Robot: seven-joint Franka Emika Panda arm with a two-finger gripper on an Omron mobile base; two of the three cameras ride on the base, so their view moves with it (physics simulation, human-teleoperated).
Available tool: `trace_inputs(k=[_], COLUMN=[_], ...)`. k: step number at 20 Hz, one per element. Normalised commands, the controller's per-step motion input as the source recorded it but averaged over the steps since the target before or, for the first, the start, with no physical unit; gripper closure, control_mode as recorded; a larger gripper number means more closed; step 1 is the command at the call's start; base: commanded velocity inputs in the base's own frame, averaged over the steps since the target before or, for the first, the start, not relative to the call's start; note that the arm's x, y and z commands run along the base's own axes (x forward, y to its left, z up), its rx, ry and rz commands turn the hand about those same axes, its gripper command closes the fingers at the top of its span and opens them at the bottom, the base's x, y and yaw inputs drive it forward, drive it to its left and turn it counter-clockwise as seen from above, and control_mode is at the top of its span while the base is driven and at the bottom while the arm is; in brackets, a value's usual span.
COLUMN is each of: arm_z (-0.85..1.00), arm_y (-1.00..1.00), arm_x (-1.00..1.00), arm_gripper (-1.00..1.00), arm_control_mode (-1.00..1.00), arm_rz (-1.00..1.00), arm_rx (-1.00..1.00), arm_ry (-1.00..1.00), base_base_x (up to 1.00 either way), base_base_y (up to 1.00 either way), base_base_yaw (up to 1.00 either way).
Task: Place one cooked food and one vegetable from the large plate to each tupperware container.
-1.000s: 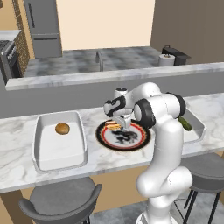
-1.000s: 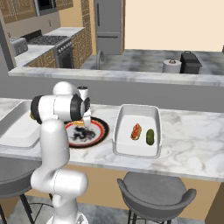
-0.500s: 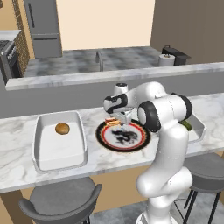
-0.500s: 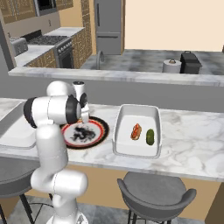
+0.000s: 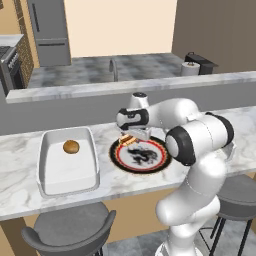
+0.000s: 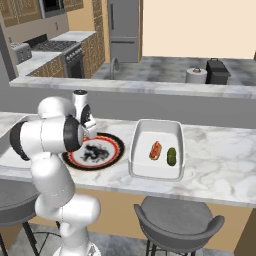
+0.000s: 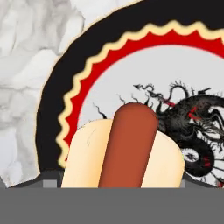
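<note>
Here the tool (image 5: 131, 139) is clamped on a hot dog (image 7: 124, 151), lifted just above the large plate (image 5: 118, 158) at the middle of the left base view. The bun looks soft, so it could slip free over the counter (image 5: 20, 200) before reaching the tupperware container (image 5: 46, 186) at left, which holds a roll (image 5: 71, 146).

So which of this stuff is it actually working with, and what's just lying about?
In the job:
plate
hot dog, at the gripper
left tub, holding a bun
right tub, holding a hot dog and a pickle

Lying about:
stools
paper towel roll
black pot
</note>
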Motion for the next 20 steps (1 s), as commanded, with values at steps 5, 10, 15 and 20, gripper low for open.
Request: trace_inputs(k=[5, 10, 15, 20], arm_z=[0.41, 0.24, 0.00, 0.00], arm_y=[0.48, 0.83, 0.88, 0.88], arm_x=[-0.51, -0.20, 0.02, 0.04], arm_gripper=[1.00, 1.00, 1.00, 1.00], arm_control_mode=[-1.00, -1.00, -1.00, -1.00], arm_rz=[0.44, 0.38, 0.23, 0.16], arm_rx=[0.02, 0.00, -0.02, -0.06], arm_ry=[0.00, 0.05, 0.15, 0.18], base_base_x=[0.00, 0.00, 0.00, 0.00], base_base_y=[0.00, 0.00, 0.00, 0.00], base_base_yaw=[0.00, 0.00, 0.00, 0.00])
